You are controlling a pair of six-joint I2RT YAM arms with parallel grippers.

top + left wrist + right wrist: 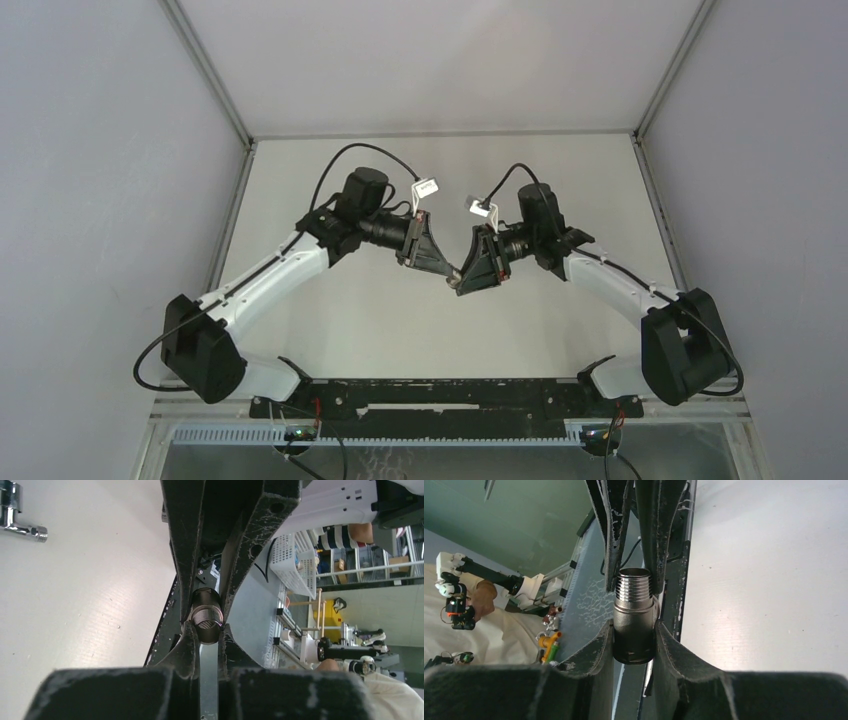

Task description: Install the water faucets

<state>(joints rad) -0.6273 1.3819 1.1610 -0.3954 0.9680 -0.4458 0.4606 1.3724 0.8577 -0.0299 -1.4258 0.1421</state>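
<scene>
The dull-grey stub (634, 605) hangs in the middle of the scene, held by the right gripper and lifted off the white table (764, 580); its dark smooth body lies toward the right and its bright threaded end toward the left. The right gripper (634, 627) clamps the dark body, one finger pressed on each side, jaws narrow around it; the left gripper (206, 631) is shut at the threaded end, with nothing between its fingers. The two pairs of fingers meet nose to nose along the stub, almost touching each other; in the left wrist view the open threaded mouth faces the camera, with the right gripper's fingers running away behind it.

The chrome tap piece (17, 512) lies on the table, well apart from the grippers, in the upper left corner of the left wrist view; its short threaded spout points right in that picture; no finger touches it.

From above, the left arm (270, 275) reaches in from the near left and the right arm (610, 280) from the near right; their wrists bend toward one another, forming an arch over the table's centre. A black cable with a white tag (427, 188) loops over each wrist. Beyond the near edge a white plastic basket (292, 562) shows, and a person in a pale shirt (499, 640).
</scene>
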